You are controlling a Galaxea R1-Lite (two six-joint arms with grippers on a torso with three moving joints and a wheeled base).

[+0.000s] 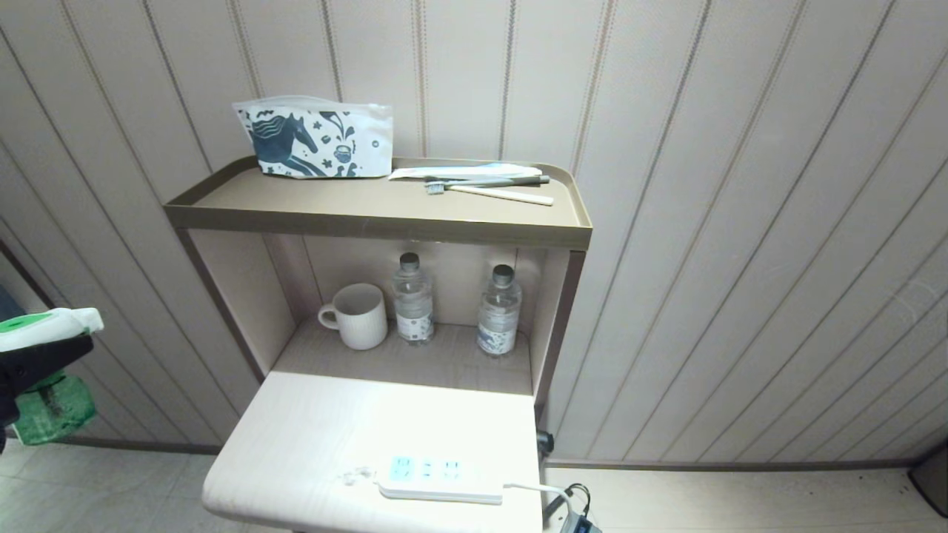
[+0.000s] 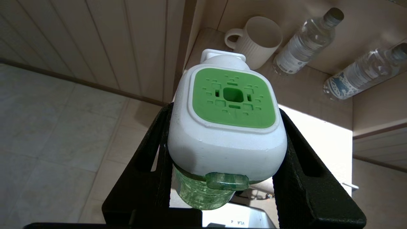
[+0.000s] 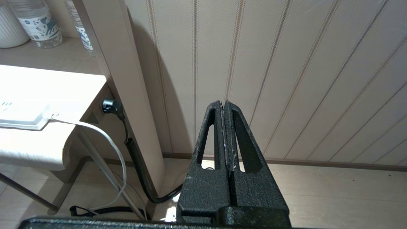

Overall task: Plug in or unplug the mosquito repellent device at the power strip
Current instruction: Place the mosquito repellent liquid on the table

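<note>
Hotel room: toothbrushes [image 1: 489, 186], water bottles [image 1: 413, 300]

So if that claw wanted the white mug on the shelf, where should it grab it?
Probably by the handle or the rim. The mug stands upright with its mouth open, and its handle sticks out toward the robot's left, away from the nearer water bottle on its other side. Coming from the front-left looks best, as the upper shelf hangs close overhead and leaves little room above.

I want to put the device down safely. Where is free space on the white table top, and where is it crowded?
The table top is bare between the power strip and the alcove. Behind, the mug and two water bottles crowd the alcove. The left end effector holds the mosquito repellent device.
</note>
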